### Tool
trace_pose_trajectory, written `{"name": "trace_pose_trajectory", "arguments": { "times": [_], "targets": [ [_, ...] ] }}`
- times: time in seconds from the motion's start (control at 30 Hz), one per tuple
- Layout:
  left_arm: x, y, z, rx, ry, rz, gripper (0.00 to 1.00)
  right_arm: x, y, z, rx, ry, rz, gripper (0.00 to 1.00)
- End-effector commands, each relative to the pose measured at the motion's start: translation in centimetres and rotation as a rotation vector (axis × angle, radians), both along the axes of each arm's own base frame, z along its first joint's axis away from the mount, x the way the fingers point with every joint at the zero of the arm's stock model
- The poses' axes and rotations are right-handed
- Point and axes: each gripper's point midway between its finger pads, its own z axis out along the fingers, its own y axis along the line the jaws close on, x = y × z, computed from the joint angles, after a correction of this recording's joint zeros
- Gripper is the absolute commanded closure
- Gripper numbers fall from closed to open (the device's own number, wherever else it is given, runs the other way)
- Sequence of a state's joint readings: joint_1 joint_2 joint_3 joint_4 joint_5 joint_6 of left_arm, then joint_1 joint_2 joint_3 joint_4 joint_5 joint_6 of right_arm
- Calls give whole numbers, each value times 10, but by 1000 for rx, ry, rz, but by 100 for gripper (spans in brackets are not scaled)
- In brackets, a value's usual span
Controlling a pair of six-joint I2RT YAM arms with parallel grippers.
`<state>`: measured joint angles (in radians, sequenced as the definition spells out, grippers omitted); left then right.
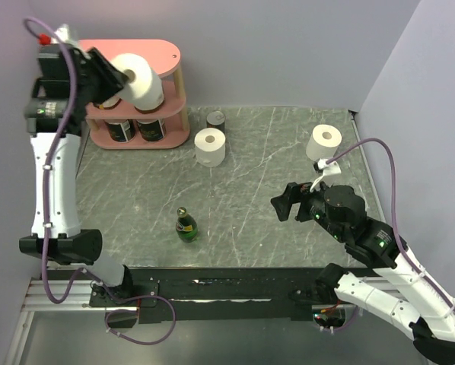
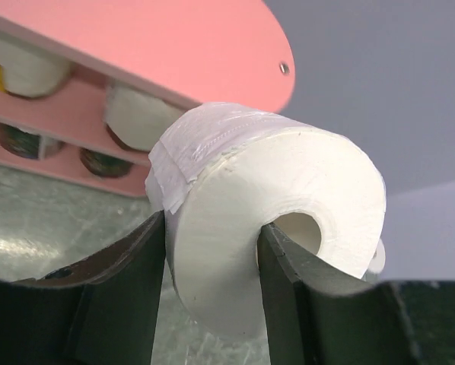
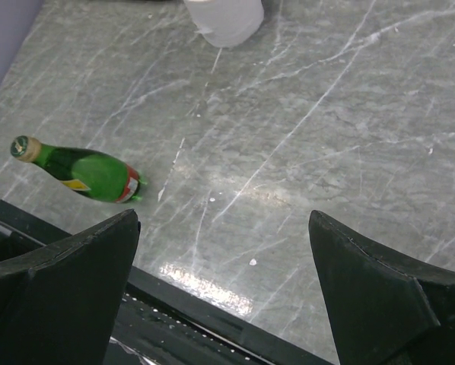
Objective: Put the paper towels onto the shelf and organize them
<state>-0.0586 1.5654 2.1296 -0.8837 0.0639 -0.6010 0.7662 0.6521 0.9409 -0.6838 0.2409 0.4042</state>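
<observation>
My left gripper (image 1: 123, 77) is raised beside the pink shelf (image 1: 165, 52) and shut on a white paper towel roll (image 1: 141, 80). In the left wrist view one finger (image 2: 288, 266) sits inside the core of this roll (image 2: 243, 205) and the other presses its outer wall. The roll hangs just in front of the top board (image 2: 182, 46). Dark-wrapped containers (image 1: 153, 129) stand on the bottom tier, and pale containers stand on the middle one. Two white rolls (image 1: 210, 146) (image 1: 324, 142) stand on the table. My right gripper (image 1: 283, 202) hovers open and empty over the right side of the table.
A small tin can (image 1: 215, 119) stands behind the middle roll. A green glass bottle (image 1: 186, 226) is near the table's front edge, also seen standing to the left in the right wrist view (image 3: 83, 173). Walls close in on the left, back and right.
</observation>
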Motion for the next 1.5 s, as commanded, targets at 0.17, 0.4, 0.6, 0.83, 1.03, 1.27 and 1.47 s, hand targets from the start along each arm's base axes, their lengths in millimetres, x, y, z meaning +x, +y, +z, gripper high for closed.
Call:
{"name": "trace_pose_trajectory", "arguments": {
  "times": [0.17,0.4,0.6,0.83,1.03,1.27,1.47],
  "targets": [
    [9,85,45,-61,-119,110,66,-7,-2,22,63,-14,1,1],
    [21,132,59,-115,-203,186,66,-8,-3,21,59,-6,-3,0],
    [35,144,72,-126,-263,195,66,-7,-4,22,43,0,-9,1],
    [46,159,81,-137,-321,208,64,-6,-5,28,53,-8,-14,0],
    [57,170,85,-115,-360,218,63,-5,-3,33,57,-11,-12,1],
    [72,178,82,-113,-372,216,61,-4,2,33,58,3,-4,0],
    [80,187,77,-99,-376,241,59,-3,3,34,63,3,-3,0]
  ]
}}
